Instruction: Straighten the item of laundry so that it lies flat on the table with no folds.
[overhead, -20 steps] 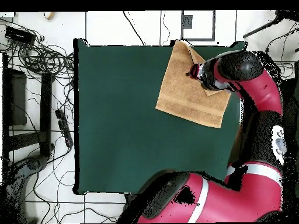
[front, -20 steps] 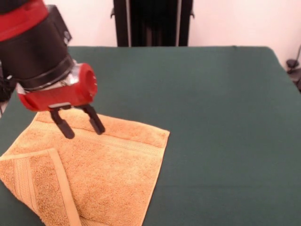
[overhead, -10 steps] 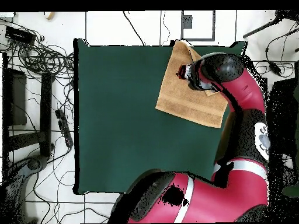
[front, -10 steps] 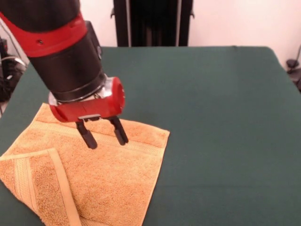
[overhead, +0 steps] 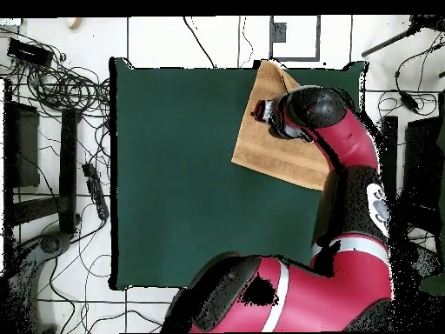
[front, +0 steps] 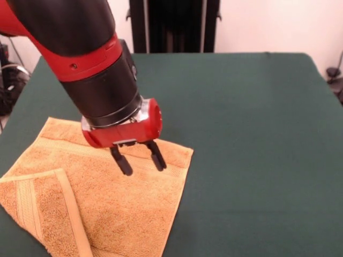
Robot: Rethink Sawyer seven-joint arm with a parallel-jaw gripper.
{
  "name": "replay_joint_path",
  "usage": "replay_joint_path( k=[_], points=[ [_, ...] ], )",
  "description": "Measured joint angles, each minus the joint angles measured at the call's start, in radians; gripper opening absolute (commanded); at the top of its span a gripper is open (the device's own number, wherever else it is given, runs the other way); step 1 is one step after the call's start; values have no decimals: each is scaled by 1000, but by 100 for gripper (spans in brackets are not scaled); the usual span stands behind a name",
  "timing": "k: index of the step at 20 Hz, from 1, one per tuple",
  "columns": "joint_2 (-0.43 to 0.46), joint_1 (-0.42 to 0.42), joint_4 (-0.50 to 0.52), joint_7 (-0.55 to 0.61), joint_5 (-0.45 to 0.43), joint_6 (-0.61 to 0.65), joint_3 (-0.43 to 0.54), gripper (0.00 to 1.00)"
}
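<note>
While spread: two fingers [front: 122, 162], one towel [front: 120, 209].

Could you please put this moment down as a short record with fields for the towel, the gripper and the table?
towel: golden-orange towel near one corner of the table, not flat
fold: one corner flap doubled over on top of the towel
gripper: gripper open, pointing down over the towel near its unfolded side, holding nothing
contact: the fingertips do not touch the cloth
table: dark green table, otherwise bare
task state: fold not yet undone
</note>
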Motion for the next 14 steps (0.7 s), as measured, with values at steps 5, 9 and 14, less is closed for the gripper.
replay_joint_path(
  k=[5,9,14],
  points=[
    [-6,-25,40,0,40,43,55,100],
    [-23,-63,85,0,76,128,110,100],
    [-35,-91,116,0,78,179,134,100]
  ],
)
